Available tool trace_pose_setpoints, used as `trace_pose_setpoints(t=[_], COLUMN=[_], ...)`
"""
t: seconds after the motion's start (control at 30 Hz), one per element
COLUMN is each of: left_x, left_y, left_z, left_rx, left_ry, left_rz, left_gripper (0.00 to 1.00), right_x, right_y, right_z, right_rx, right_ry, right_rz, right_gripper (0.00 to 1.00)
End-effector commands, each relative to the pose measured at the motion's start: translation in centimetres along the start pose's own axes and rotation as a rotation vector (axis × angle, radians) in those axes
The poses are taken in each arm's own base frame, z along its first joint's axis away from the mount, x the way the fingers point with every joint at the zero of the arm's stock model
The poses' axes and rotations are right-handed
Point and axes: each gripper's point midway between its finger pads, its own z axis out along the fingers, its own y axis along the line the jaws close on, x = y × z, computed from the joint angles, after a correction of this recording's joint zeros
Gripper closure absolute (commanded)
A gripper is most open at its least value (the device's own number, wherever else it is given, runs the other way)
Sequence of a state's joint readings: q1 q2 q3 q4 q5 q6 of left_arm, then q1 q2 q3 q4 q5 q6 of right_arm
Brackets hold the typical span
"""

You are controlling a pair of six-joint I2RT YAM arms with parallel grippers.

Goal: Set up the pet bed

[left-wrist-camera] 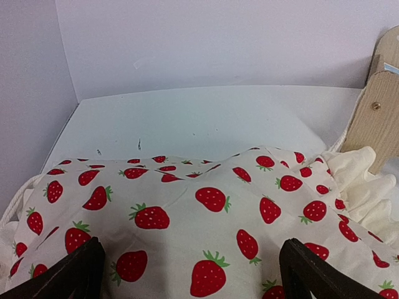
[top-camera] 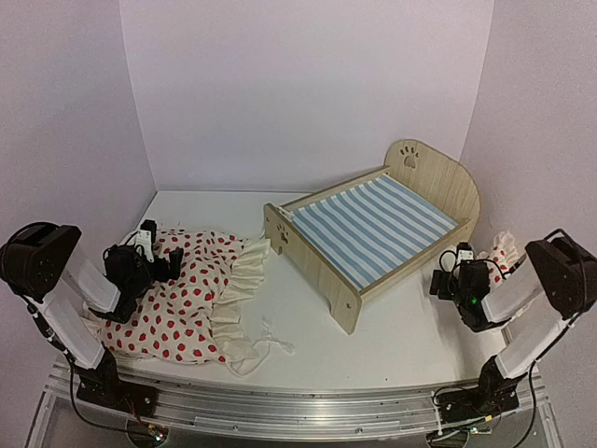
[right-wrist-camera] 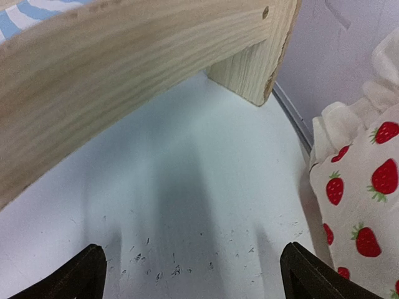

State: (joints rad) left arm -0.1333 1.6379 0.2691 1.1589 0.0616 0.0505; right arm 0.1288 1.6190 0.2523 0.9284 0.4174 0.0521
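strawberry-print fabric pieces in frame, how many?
2. The duvet lies left of the pet bed; the pillow lies right of it. More could be hidden behind the bed.

My left gripper [top-camera: 157,254] hangs with its fingers spread wide over a strawberry blanket [top-camera: 187,299] that covers the left side of the table [top-camera: 401,336]. Beyond the blanket, bare table runs to the back wall [top-camera: 298,93]. The blanket's ruffled edge lies just beside the low foot end of the bed [top-camera: 373,233]. My right gripper [top-camera: 446,277], also spread wide, sits in a narrow lane of bare table. The bed's long side rail is on its left, and a pillow [top-camera: 504,252] by the side wall is on its right.
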Motion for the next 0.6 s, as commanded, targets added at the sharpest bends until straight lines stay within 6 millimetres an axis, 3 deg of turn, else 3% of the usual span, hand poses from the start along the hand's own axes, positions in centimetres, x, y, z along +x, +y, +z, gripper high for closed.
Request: trace_pose_setpoints(t=[0.0,0.1,0.2,0.37,0.47,0.57], left_x=[-0.8,-1.2,-3.2,-7.7,-9.1,-10.3], left_y=[0.1,-0.4,-2.2,-7.0,-9.5,-9.3], left_z=[0.6,0.4,-1.0,-5.2,-8.1,-9.0], left_rx=[0.010,0.036,0.138,0.418,0.591,0.599], left_ry=[-0.019,-0.032,-0.067,-0.072,-0.025,0.102], left_rz=[-0.015,0.000,0.046,0.181,0.301,0.272], left_gripper=[0.00,0.00,0.00,0.00,0.00,0.00], right_x=[-4.7,-6.8,-8.6,-11.5,-13.2,-14.8], right_y=[-1.7,-1.9,-1.6,-0.9,-0.4,0.6], right_z=[-2.2,-4.1,-5.6,-8.8,-10.6,-11.9], right_rx=[0.084,0.065,0.026,-0.065,-0.118,-0.188], right_ry=[-0.109,-0.172,-0.170,-0.170,-0.162,-0.107], right_rz=[0.064,0.090,0.084,0.095,0.110,0.101], right_gripper=[0.02,0.02,0.02,0.02,0.02,0.02])
